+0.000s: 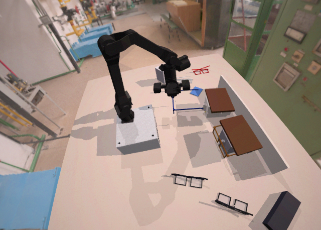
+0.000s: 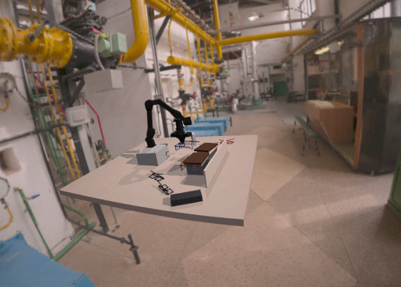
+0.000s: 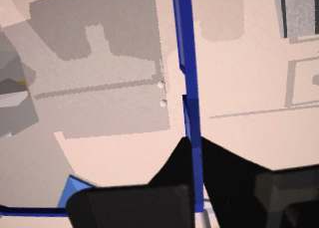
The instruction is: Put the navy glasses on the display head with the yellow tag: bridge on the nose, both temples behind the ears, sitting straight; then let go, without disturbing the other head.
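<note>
The navy glasses [image 1: 187, 109] [image 3: 191, 89] hang in the air, gripped at the front frame, temples stretched toward the far head. My gripper [image 1: 172, 94] [image 2: 183, 143] [image 3: 190, 142] is shut on them. The far display head [image 1: 219, 100] [image 2: 206, 146] has a brown top; a small yellow tag [image 3: 22, 83] shows on it at the left of the wrist view. The temple ends are in front of this head, one close to its face in the top view; contact cannot be told. The other head [image 1: 241, 135] [image 2: 197, 158] wears brown glasses. The far head's nose and ears are mostly hidden from the top and exterior views.
A grey wall [image 1: 274, 161] [image 2: 215, 164] stands behind both heads. A blue block [image 1: 196, 91] [image 3: 72, 193] lies beside the far head. Red glasses [image 1: 200, 71] lie at the back. Two black pairs and a dark box [image 1: 282, 209] [image 2: 186, 197] are at the front.
</note>
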